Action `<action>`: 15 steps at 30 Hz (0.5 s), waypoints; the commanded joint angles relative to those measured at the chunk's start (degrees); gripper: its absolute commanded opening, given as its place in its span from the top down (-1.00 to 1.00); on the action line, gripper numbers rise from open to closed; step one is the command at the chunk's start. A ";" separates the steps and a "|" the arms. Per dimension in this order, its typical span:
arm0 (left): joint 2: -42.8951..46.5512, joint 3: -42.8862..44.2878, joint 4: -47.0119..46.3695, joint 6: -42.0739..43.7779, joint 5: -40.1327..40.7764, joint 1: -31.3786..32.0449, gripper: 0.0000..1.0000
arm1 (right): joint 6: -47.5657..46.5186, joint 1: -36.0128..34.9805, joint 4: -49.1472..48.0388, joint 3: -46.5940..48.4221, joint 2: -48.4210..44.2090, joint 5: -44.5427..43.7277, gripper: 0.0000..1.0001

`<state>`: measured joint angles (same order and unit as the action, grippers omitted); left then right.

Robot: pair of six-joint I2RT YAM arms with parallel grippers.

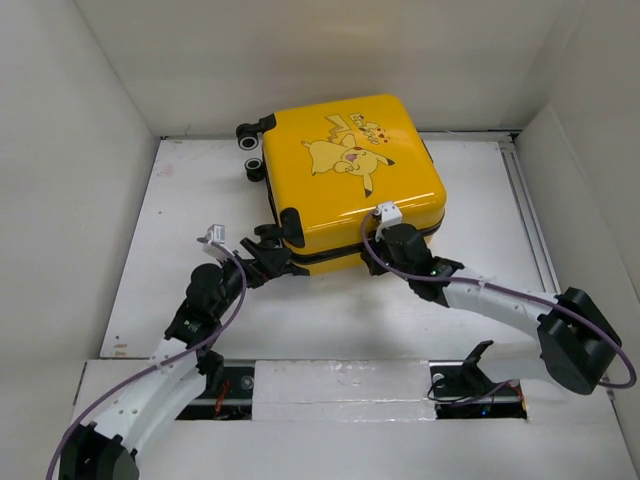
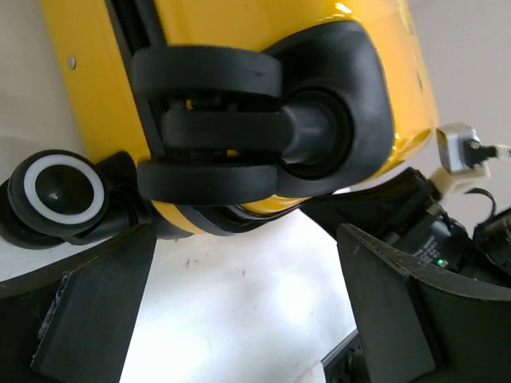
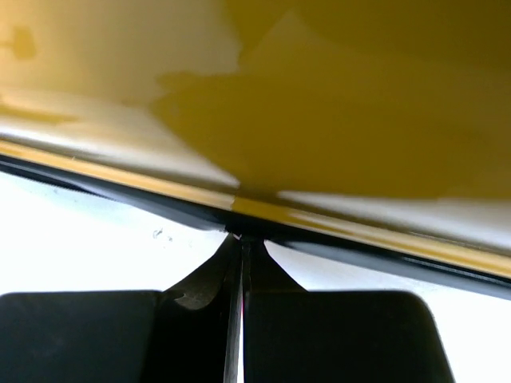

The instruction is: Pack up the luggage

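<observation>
Luggage (image 1: 350, 165) lay shut and flat on table (image 1: 330, 315), far centre. L gripper (image 2: 239, 319) was released, jaws wide, just before corner wheel (image 2: 207, 76). R gripper (image 3: 239, 247) was clenched, tips at black zipper seam (image 3: 383, 257).

A white table (image 1: 330, 320) sits inside a plain white box. The back wall (image 1: 330, 50) stands behind the table. The left wall (image 1: 60, 220) rises on the table's left and the right wall (image 1: 600, 180) on its right. A grey metal rail (image 1: 528, 220) runs along the table's right edge. At the table's near edge lies a white strip (image 1: 340, 385), with a dark gap (image 1: 235, 395) just to its left. Soft, even light falls on the table, and the shadows there are pale.
</observation>
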<state>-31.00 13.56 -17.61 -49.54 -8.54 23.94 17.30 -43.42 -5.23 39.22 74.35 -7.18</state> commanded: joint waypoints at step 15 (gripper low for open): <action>-4.32 1.29 -14.30 -0.38 6.34 0.23 -0.34 | 0.19 -0.17 -10.76 -4.42 -6.49 5.33 1.00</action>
<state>-35.66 12.71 -26.79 -50.78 -2.76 23.92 17.32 -43.16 -9.30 34.81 70.08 -5.30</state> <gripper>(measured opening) 0.698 0.020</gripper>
